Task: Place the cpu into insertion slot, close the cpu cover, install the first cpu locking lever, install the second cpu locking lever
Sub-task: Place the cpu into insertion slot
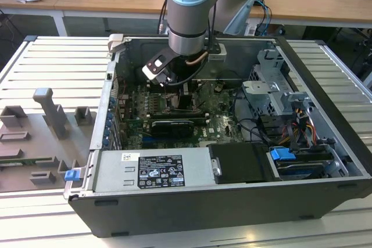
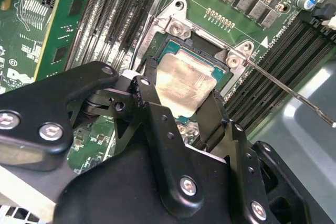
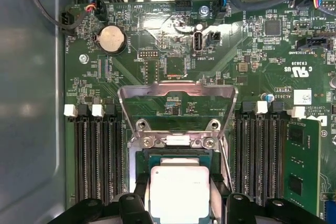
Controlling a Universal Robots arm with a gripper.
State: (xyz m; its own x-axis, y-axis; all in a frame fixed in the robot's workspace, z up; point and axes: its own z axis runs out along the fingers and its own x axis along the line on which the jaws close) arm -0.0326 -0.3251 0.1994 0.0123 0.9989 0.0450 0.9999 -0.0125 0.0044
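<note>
cpu (image 3: 178,195) brushed pale metal top; cpu cover (image 3: 177,89) shiny grey metal

One cpu (image 3: 180,192), one cpu cover (image 3: 178,88), one coin battery (image 3: 111,39).

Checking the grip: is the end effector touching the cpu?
Touching. In the second wrist view the fingers of the end effector sit flush against two opposite edges of the cpu, no gap.

Pale silver-beige cpu (image 2: 184,83), black pincer (image 2: 181,100), dark green motherboard (image 3: 173,40)
</note>
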